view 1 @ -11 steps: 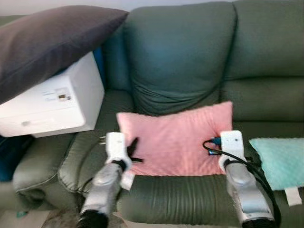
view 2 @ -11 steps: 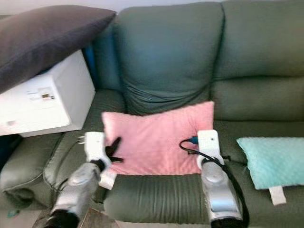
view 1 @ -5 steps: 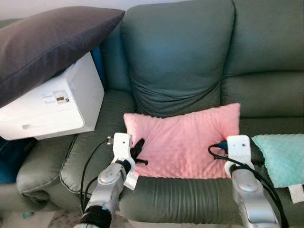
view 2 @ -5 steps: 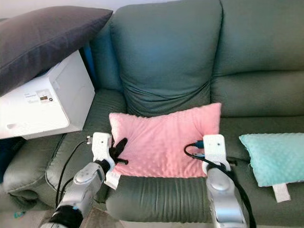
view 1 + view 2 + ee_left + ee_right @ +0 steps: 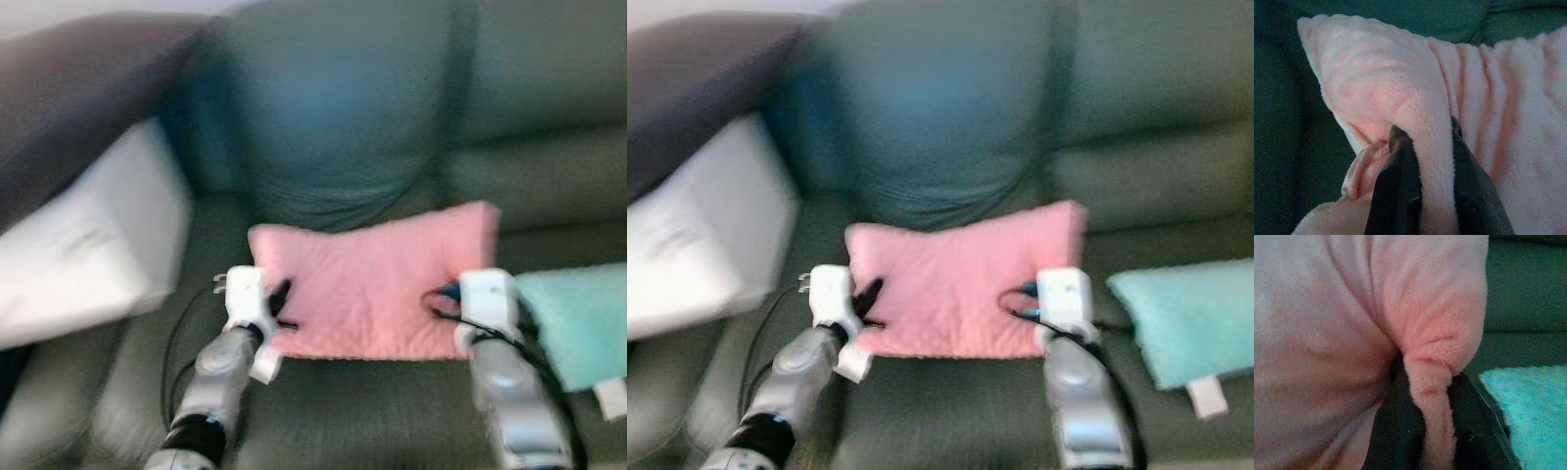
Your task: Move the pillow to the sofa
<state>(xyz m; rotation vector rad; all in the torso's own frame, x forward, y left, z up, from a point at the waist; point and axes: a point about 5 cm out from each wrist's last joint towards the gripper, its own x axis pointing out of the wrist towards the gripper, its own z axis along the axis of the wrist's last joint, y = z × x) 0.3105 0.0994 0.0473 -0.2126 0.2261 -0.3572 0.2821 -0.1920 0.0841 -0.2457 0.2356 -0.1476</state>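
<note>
Since the earlier frames the whole picture has slid and smeared, so your head camera is moving; the pink pillow [image 5: 372, 284] hangs in the air between your grippers, in front of the sofa, and both arms have stayed at its two near corners.

Your left gripper [image 5: 1425, 147] has its fingers [image 5: 1398, 181] closed on a fold of plush at the pillow's left edge; the fabric bulges up between them. Your right gripper [image 5: 1427, 382] is the same at the pillow's right edge, its fingers pinching a rolled ridge of the cover. To the right of the pillow, just beside it, lies a teal cushion [image 5: 1181, 318]; to its left, well apart, a white box [image 5: 88, 245] sits under a dark pillow [image 5: 78, 137].

By my reading you are at the carrying step: the pillow is not yet down on the sofa seat, held at both ends. The next move calls for keeping hold with both grippers, then bringing the pillow over the seat and down onto it. Wait for the view to steady first.
</note>
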